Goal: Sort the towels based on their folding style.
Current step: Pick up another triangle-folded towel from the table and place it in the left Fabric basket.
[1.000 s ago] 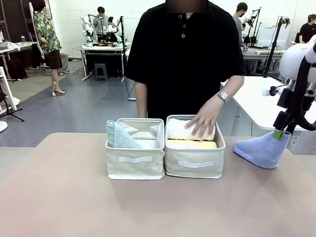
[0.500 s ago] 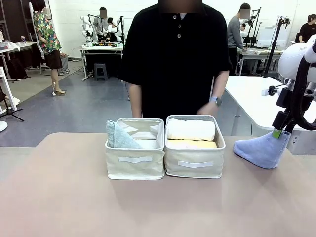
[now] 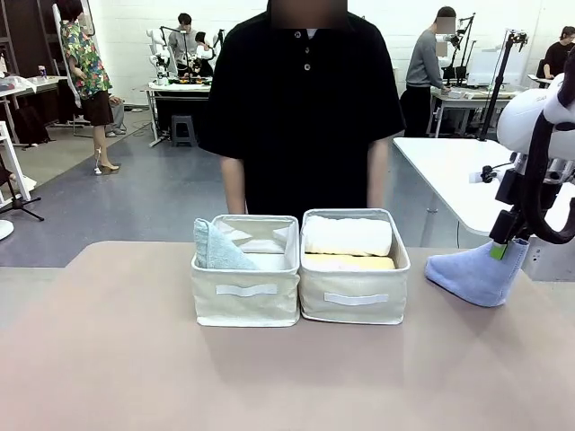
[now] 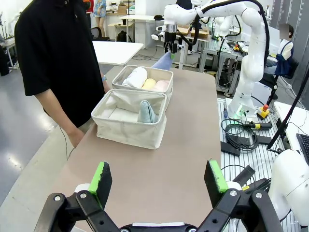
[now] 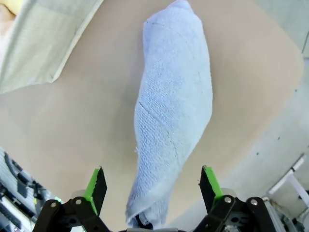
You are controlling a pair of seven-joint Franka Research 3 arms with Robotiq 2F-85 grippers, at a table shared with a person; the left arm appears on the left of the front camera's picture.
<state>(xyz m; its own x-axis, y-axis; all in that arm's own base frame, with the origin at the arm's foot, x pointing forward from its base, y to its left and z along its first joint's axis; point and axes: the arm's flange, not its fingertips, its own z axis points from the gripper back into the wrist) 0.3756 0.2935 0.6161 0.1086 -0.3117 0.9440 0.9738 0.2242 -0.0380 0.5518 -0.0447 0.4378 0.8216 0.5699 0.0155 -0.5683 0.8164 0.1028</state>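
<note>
A light blue cone-folded towel (image 3: 476,272) (image 5: 174,125) lies on the table's right side. My right gripper (image 3: 499,247) (image 5: 152,186) hovers over its upper end, open, with a green finger (image 5: 95,186) well clear on either side of it. In the right cream basket (image 3: 355,301) lie a white rolled towel (image 3: 348,236) and a yellow one (image 3: 349,262); the left wrist view adds a pale pink roll (image 4: 161,86). A pale grey-green cone towel (image 3: 216,247) (image 4: 146,111) leans in the left basket (image 3: 245,301). My left gripper (image 4: 158,179) is open over the table's left end, holding nothing.
A person in a black shirt (image 3: 301,108) stands at the far edge behind the baskets, arms hanging down. The table's right edge (image 5: 270,121) runs close to the blue towel. A bare brown tabletop (image 3: 269,377) stretches in front of the baskets.
The person's hand has left the white rolled towel in the right basket and dropped to their side. My right arm has shifted slightly above the blue towel.
</note>
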